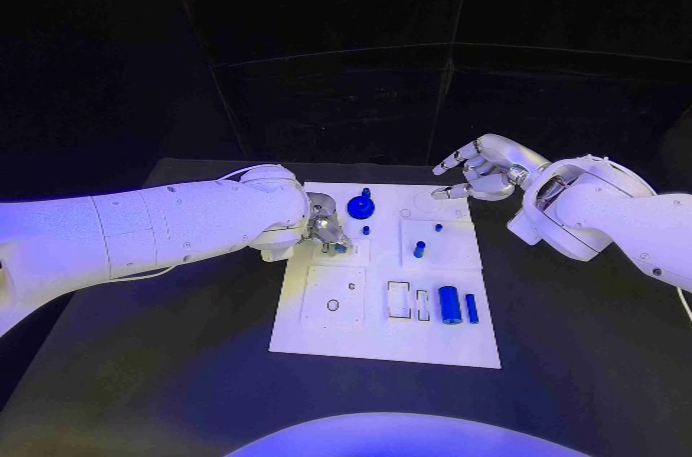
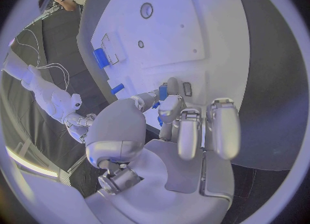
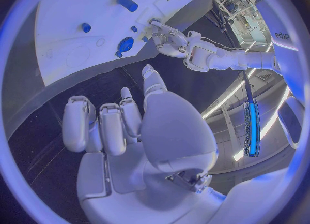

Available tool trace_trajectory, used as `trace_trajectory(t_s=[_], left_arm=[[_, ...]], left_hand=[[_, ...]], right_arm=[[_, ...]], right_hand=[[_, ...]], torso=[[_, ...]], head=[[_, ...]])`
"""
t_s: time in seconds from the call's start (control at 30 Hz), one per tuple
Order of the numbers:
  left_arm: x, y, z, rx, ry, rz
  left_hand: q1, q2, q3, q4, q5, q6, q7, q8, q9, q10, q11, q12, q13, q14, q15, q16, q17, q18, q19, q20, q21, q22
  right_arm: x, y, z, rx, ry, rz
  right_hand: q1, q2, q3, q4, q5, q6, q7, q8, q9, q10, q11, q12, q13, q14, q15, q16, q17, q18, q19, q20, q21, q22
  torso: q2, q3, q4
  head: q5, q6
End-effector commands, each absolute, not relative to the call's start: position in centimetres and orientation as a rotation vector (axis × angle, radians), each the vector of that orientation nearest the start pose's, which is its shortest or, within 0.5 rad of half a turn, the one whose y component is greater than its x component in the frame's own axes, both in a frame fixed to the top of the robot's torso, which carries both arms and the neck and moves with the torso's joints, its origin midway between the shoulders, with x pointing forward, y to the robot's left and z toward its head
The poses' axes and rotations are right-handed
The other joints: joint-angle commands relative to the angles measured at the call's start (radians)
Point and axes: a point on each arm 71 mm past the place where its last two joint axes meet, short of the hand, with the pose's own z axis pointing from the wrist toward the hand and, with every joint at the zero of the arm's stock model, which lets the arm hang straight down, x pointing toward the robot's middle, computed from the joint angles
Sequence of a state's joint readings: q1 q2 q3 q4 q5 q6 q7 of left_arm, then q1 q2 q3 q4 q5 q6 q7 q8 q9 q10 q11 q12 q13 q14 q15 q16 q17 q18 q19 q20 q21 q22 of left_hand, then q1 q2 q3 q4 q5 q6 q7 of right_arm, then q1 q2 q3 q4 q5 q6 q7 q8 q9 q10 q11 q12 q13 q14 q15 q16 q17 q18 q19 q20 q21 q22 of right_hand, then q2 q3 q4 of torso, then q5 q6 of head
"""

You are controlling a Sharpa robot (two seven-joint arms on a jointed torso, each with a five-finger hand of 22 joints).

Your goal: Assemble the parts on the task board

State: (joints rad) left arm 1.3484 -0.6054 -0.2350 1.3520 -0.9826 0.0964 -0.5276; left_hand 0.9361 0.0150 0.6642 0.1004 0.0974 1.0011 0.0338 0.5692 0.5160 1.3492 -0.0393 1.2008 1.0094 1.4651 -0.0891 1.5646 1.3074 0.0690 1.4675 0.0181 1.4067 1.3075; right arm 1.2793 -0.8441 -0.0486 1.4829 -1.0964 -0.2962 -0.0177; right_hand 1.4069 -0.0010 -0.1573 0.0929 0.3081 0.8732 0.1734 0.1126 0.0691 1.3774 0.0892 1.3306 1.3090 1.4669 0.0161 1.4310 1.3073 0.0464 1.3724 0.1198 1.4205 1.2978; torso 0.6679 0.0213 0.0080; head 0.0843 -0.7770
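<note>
My left hand (image 1: pixel 320 229) is down at the left edge of the task board (image 1: pixel 378 342), fingers pinched on a small blue part (image 2: pixel 163 91) held just over the board's upper-left area. To its right, toward the board's far edge, stands the round blue knob part (image 1: pixel 361 207), and the long blue cylinder (image 1: pixel 450 304) lies further right in the near row, its long axis running away from me. My right hand (image 1: pixel 483 169) hovers beyond the board's far right corner, fingers spread and holding nothing, so I judge the seating falls to my left hand.
</note>
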Motion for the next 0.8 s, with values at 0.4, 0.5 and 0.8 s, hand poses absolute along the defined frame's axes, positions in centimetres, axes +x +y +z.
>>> trace_trajectory(t_s=[0.4, 0.5, 0.8], left_arm=[[50.8, 15.4, -22.2, -0.117, 2.402, -0.377], [50.9, 15.3, -22.2, -0.118, 2.430, -0.383], [51.7, 14.4, -22.1, -0.136, 2.523, -0.408]], left_hand=[[0.014, 0.003, 0.102, -0.110, 0.004, 0.017, -0.008, -0.006, -0.004, 0.007, -0.005, 0.005, 0.003, 0.106, -0.009, 0.006, 0.263, -0.017, 0.024, -0.006, -0.003, 0.025], [0.015, 0.002, 0.104, -0.113, 0.005, 0.018, -0.008, -0.007, -0.004, 0.007, -0.005, 0.005, 0.003, 0.106, -0.009, 0.006, 0.263, -0.015, 0.022, -0.006, -0.007, 0.019], [0.014, 0.008, 0.106, -0.111, 0.006, 0.020, -0.007, -0.008, -0.006, 0.007, -0.004, 0.004, 0.003, 0.106, -0.009, 0.006, 0.263, -0.014, 0.019, -0.006, -0.013, 0.012]], right_arm=[[50.6, -21.1, -15.3, 0.112, 1.701, 0.835], [50.6, -21.1, -15.4, 0.112, 1.704, 0.834], [50.7, -21.0, -15.4, 0.112, 1.708, 0.833]], right_hand=[[0.001, 0.012, -0.005, 0.001, 0.006, 0.007, -0.001, 0.005, 0.000, -0.001, -0.005, -0.002, 0.004, 0.051, -0.008, -0.006, 0.018, 0.020, -0.006, 0.000, -0.003, -0.002], [0.001, 0.012, -0.005, 0.001, 0.006, 0.007, -0.001, 0.005, 0.000, -0.001, -0.005, -0.002, 0.004, 0.051, -0.008, -0.006, 0.018, 0.020, -0.006, 0.000, -0.003, -0.002], [0.001, 0.012, -0.005, 0.001, 0.006, 0.007, -0.001, 0.005, 0.000, -0.001, -0.005, -0.002, 0.004, 0.051, -0.008, -0.006, 0.018, 0.020, -0.006, 0.000, -0.003, -0.002]], torso=[[0.000, 0.0004, 0.0002], [0.000, 0.0006, -0.0002], [0.000, 0.0011, 0.0001]], head=[[0.000, -0.004], [0.000, -0.004], [0.000, -0.007]])
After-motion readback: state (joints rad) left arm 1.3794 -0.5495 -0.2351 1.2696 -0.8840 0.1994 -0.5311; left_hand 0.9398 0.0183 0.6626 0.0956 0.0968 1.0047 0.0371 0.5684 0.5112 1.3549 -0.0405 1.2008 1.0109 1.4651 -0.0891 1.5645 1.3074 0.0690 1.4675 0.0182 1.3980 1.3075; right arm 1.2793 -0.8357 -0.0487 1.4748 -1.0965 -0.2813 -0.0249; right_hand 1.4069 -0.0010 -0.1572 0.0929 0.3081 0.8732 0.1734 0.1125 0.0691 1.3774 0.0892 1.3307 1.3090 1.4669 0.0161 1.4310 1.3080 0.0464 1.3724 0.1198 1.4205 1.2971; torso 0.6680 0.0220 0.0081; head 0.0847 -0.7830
